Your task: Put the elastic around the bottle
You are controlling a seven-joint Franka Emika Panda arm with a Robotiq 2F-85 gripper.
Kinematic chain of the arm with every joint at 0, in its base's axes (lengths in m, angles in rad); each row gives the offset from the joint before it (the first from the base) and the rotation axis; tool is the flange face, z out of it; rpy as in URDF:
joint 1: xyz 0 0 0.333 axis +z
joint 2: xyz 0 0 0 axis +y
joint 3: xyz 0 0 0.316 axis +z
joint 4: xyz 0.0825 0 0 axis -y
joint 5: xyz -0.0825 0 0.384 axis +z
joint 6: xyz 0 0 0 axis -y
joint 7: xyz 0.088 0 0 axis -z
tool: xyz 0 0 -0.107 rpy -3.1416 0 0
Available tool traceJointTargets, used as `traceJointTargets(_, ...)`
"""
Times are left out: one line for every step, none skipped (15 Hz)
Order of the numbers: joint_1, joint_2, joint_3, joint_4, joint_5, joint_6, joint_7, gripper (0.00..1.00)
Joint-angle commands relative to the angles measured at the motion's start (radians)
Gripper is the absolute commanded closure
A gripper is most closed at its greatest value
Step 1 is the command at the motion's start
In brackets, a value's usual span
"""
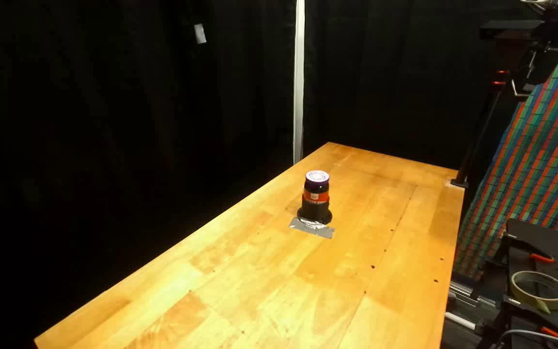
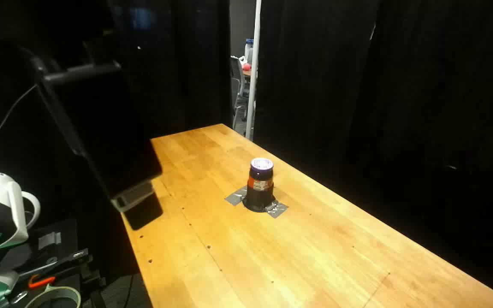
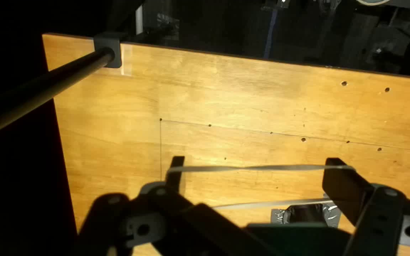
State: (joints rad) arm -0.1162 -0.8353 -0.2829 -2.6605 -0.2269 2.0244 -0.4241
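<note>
The gripper (image 3: 256,164) appears in the wrist view with its two fingers (image 3: 341,188) spread wide apart. The elastic (image 3: 208,169) is looped around both fingers and drawn taut across the gap in two strands; the upper strand is twisted near its midpoint. The bottle (image 1: 316,196) stands upright on the wooden table (image 1: 259,276) in both exterior views, presenting a pale printed cap top, a dark neck and an orange-red label. Its lower end meets a black flanged base (image 2: 258,199); whether it sits in or on this base cannot be determined. Strips of silver duct tape (image 2: 235,196) run from the flange onto the tabletop. In the wrist view the taped base shows just below the lower strand, partly covered by the gripper; the depth between base and elastic cannot be read. A dark tube (image 3: 73,74) meets a black bracket (image 3: 109,41) at the table edge, near a corner. In an exterior view, a roll of tape (image 1: 552,304) rests on a black side surface (image 1: 526,259) next to the table, and a multicoloured striped sheet (image 1: 526,160) hangs beyond it.
</note>
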Motion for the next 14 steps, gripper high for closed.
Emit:
traceJointTargets(0.0, 0.0, 0.001, 0.004, 0.001, -0.002, 0.0, 0.0)
traceJointTargets(0.0, 0.0, 0.001, 0.005, 0.001, -0.002, 0.0, 0.0)
traceJointTargets(0.0, -0.001, 0.001, 0.006, 0.001, -0.002, 0.0, 0.0)
traceJointTargets(0.0, -0.001, 0.001, 0.006, 0.001, -0.002, 0.0, 0.0)
traceJointTargets(0.0, -0.001, 0.001, 0.006, 0.001, -0.002, 0.0, 0.0)
traceJointTargets(0.01, 0.027, 0.018, 0.018, -0.001, 0.019, 0.014, 0.0)
traceJointTargets(0.033, 0.066, 0.034, 0.046, 0.008, 0.005, 0.015, 0.0)
traceJointTargets(0.058, 0.111, 0.055, 0.076, 0.021, 0.002, 0.027, 0.0)
traceJointTargets(0.094, 0.173, 0.081, 0.119, 0.039, -0.013, 0.033, 0.0)
traceJointTargets(0.126, 0.23, 0.107, 0.158, 0.055, -0.033, 0.037, 0.0)
traceJointTargets(0.151, 0.275, 0.125, 0.19, 0.069, -0.048, 0.03, 0.0)
traceJointTargets(0.179, 0.333, 0.144, 0.232, 0.088, -0.07, 0.026, 0.0)
traceJointTargets(0.202, 0.388, 0.163, 0.275, 0.107, -0.095, 0.019, 0.0)
traceJointTargets(0.222, 0.446, 0.182, 0.317, 0.13, -0.111, 0.019, 0.0)
